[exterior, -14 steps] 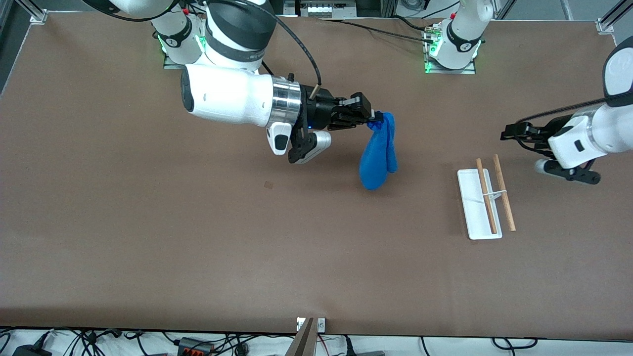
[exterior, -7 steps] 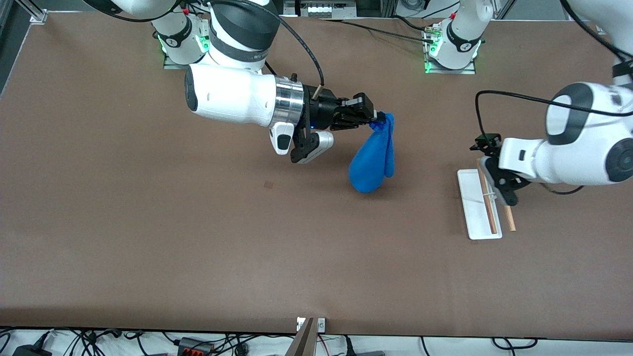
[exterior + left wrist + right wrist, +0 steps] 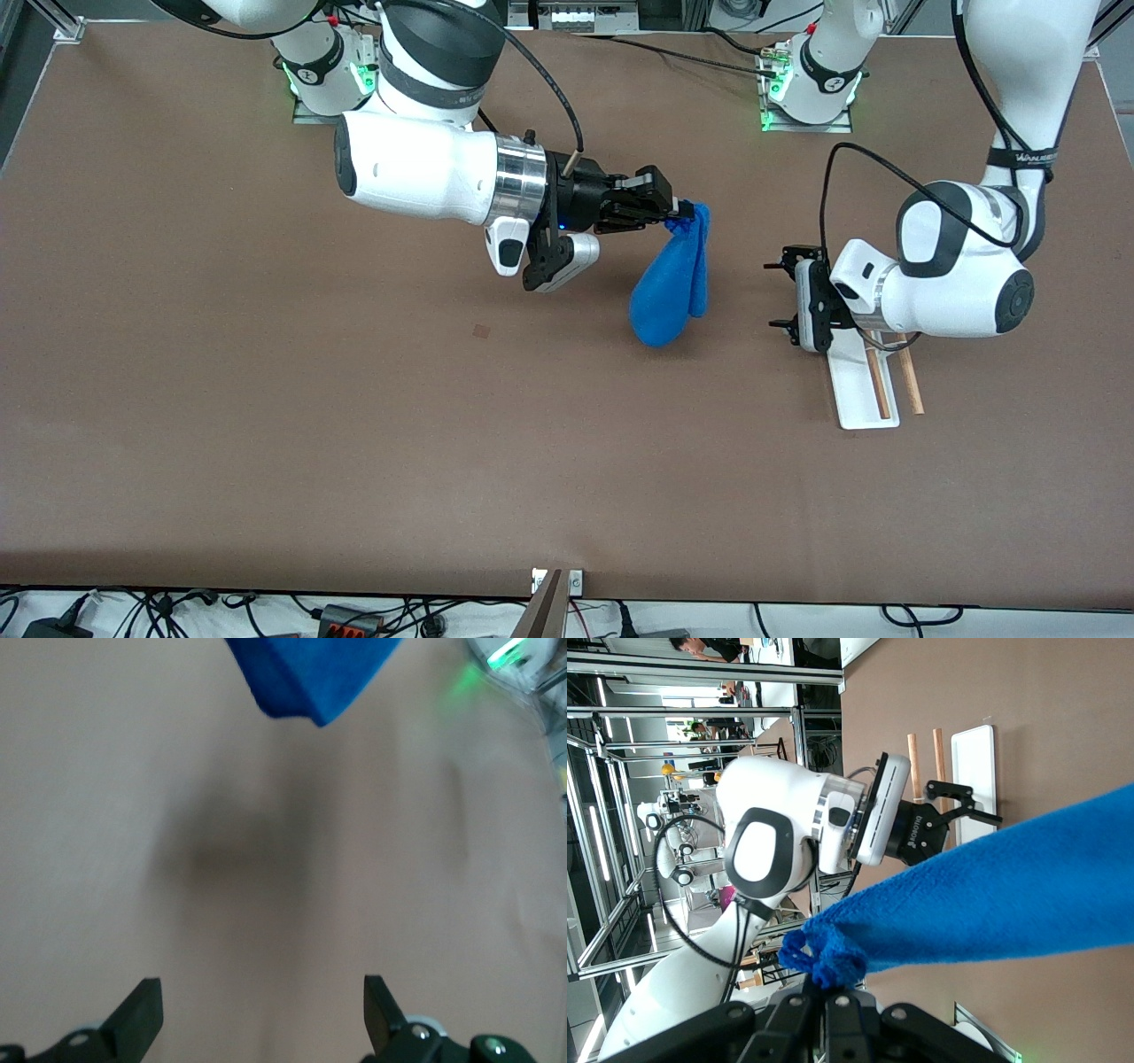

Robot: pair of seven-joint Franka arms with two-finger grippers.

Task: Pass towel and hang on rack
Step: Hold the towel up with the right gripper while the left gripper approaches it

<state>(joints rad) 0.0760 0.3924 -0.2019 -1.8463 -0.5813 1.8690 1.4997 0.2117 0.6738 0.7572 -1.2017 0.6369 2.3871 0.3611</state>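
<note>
The bright blue towel (image 3: 669,288) hangs in the air from one corner, over the middle of the table. My right gripper (image 3: 679,213) is shut on that bunched corner (image 3: 824,961), and the cloth (image 3: 1010,895) drapes away from it. My left gripper (image 3: 781,296) is open with nothing between its jaws. It points at the towel from the rack's side, a short gap away. In the left wrist view the towel's lower edge (image 3: 306,678) shows ahead of the open fingertips (image 3: 142,1014). The rack (image 3: 855,390) stands toward the left arm's end of the table, partly hidden under the left hand.
The arm bases (image 3: 323,80) (image 3: 811,89) stand along the table's edge farthest from the front camera. A small dark mark (image 3: 481,330) lies on the brown tabletop. Cables and a metal bracket (image 3: 556,585) line the nearest edge.
The left arm has swung from the table's end across the rack toward the towel, gripper still open. The right gripper has held its place, and the towel has swayed a little.
</note>
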